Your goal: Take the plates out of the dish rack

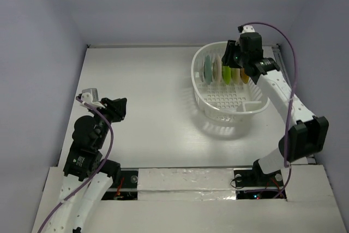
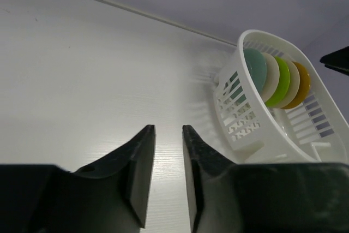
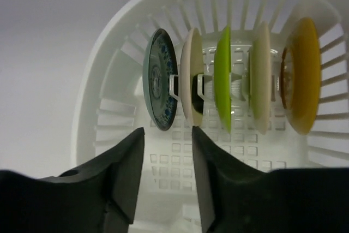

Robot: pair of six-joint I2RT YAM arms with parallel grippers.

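The white dish rack point(image 1: 234, 114) stands at the back right of the table. Several plates stand upright in its dividers: teal-patterned point(image 1: 208, 70), cream point(image 1: 217, 69), lime green point(image 1: 226, 72), beige point(image 1: 235, 75) and orange-yellow point(image 1: 244, 75). My right gripper point(image 1: 226, 59) hovers above the row, open and empty. In the right wrist view, the right gripper point(image 3: 168, 132) has its jaws just short of the teal plate point(image 3: 160, 88) and cream plate point(image 3: 192, 80). My left gripper point(image 1: 121, 107) is open and empty low over the table at the left, and the left gripper point(image 2: 168, 129) points toward the rack point(image 2: 240, 118).
The rack has a small separate compartment point(image 1: 252, 103) at its front right. Grey-blue enclosure walls close in the table at the back and both sides. A purple cable point(image 1: 294, 75) loops beside the right arm.
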